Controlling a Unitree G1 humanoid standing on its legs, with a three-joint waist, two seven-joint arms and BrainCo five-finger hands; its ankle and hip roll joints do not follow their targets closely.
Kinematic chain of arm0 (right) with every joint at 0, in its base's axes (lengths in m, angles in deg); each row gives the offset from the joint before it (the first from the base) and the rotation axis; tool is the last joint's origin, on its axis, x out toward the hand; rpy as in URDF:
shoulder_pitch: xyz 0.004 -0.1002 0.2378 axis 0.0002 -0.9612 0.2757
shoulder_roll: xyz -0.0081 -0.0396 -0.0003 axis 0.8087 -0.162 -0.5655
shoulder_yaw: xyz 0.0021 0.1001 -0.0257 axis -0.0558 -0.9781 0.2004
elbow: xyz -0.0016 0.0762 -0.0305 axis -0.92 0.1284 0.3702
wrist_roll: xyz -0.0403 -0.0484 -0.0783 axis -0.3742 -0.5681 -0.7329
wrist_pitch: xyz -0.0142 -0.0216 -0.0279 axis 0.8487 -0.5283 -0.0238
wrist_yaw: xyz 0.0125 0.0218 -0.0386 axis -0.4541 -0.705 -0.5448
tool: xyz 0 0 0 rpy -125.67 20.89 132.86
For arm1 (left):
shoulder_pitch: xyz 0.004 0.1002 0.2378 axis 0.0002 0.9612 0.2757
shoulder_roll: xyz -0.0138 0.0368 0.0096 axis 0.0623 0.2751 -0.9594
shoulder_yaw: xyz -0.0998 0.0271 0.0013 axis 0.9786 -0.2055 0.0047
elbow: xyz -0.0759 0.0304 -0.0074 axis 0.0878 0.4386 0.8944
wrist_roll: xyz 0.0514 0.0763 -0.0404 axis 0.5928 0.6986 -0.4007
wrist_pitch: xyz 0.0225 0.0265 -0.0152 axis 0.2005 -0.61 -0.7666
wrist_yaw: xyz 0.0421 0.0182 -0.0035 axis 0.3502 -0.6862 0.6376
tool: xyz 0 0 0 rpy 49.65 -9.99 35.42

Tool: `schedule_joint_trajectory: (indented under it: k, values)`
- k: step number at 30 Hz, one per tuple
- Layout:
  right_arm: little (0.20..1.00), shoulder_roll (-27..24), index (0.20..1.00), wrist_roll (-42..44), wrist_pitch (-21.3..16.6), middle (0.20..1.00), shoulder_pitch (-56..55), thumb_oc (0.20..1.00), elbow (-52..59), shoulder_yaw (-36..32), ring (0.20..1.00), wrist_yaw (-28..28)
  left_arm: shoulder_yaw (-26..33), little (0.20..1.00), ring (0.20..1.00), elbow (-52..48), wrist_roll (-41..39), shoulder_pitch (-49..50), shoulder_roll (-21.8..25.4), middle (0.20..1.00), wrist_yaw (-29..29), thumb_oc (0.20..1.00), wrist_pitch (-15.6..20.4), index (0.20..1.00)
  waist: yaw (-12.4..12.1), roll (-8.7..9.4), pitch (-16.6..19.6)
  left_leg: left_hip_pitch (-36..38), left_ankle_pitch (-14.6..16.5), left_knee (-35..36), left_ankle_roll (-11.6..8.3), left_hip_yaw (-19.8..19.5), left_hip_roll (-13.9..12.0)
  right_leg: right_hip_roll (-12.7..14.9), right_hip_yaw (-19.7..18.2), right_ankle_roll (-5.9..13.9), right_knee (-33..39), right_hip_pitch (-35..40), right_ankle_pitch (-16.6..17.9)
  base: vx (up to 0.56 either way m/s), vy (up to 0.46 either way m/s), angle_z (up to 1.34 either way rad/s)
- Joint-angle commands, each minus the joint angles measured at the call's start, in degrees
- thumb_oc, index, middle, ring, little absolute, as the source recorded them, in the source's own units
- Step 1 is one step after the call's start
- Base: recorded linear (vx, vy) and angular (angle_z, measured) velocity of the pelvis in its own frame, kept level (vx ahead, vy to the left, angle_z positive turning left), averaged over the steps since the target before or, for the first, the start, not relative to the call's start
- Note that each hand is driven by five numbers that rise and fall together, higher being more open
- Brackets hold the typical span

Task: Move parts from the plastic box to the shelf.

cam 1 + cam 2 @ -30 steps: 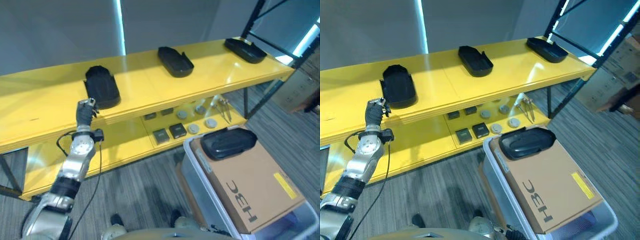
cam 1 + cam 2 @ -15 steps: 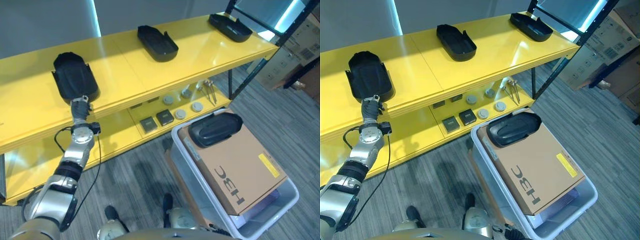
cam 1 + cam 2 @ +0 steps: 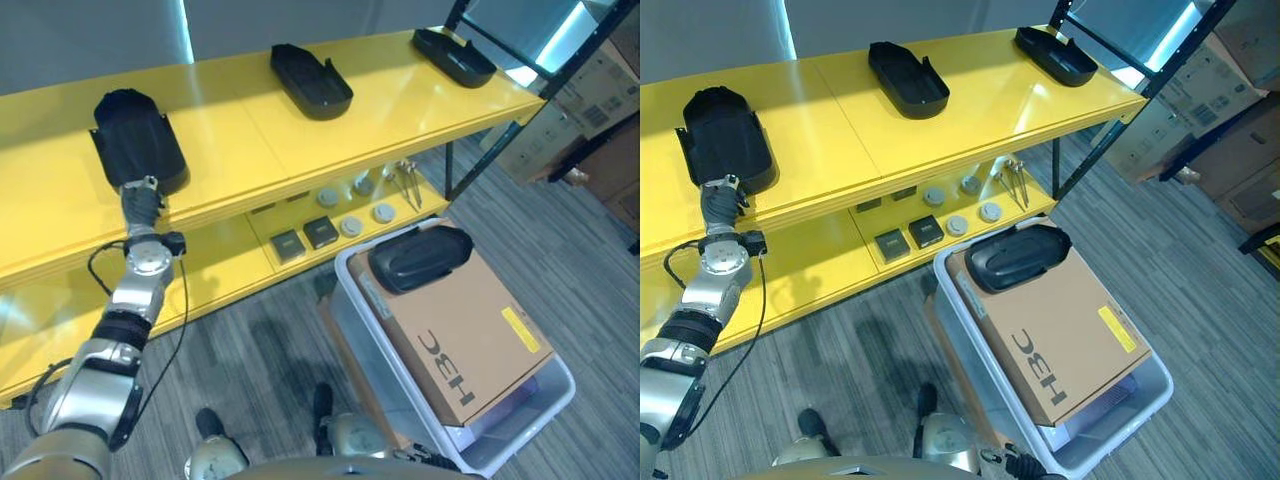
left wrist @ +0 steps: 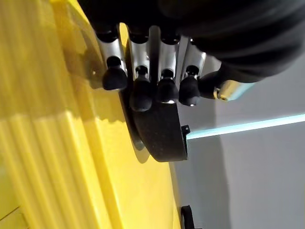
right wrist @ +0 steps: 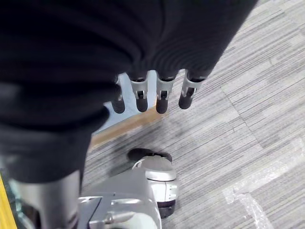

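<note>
The left robot hand (image 3: 146, 200) is reaching up to the front edge of the yellow shelf (image 3: 240, 130), its fingers (image 4: 141, 90) curled shut just beside the near end of a black part (image 3: 135, 140) that is sitting on the top board; nothing is curled round it. Two more black parts (image 3: 310, 80) are lying further along the same board, well apart from each other. The right robot hand (image 5: 157, 95) is hanging idle over the grey floor, fingers relaxed and holding nothing.

Down beside the shelf, the plastic box (image 3: 520, 425) is carrying a brown carton (image 3: 470, 325), and one more black part (image 3: 420, 257) is resting on top of that carton.

To my eye the placing of the leftmost part is finishing. The next move calls for drawing the left arm clear of the shelf edge, turning toward the box, and closing round the part on the carton.
</note>
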State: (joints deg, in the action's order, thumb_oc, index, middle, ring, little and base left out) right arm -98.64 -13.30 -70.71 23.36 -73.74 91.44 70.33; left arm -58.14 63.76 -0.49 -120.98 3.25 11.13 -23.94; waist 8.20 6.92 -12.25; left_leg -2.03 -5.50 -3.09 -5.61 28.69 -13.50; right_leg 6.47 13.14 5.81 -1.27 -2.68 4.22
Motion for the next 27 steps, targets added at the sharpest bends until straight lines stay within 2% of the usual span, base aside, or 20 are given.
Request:
schedule_joint_trajectory:
  k: [1,12,27]
  values:
    - [1.000,-2.10,1.000,0.09,-1.09,1.000,0.03,1.000,0.72,2.09,1.000,0.25,1.40,0.200,0.200,4.26,0.73,-6.28,2.76,0.200,0.36,0.200,1.86,0.200,0.14,-0.28,1.25,-2.82,7.16,-8.92,-0.73,-2.22,-3.10,3.12,-0.40,5.09,-1.40,-0.69,-1.99,0.00,0.000,0.00]
    - [1.000,-2.70,1.000,0.97,-1.68,1.000,0.44,1.000,0.36,2.80,1.000,0.57,0.56,0.200,0.200,9.45,1.08,-10.25,5.00,0.200,0.88,0.200,-2.09,0.200,0.86,0.16,1.16,-3.63,7.13,-9.62,-1.11,-2.05,-3.98,2.72,-0.56,5.00,-1.42,-1.09,-2.07,0.00,0.000,0.00]
    - [1.000,-3.18,1.000,1.05,-2.30,1.000,0.48,1.000,0.42,3.42,1.000,0.55,-0.12,0.200,0.200,14.13,0.15,-13.31,6.98,0.200,0.82,0.200,-3.21,0.200,1.58,-0.08,0.95,-3.81,7.23,-10.09,-1.21,-1.79,-4.19,2.83,-0.71,4.80,-1.70,-1.26,-2.41,0.00,0.000,-0.01]
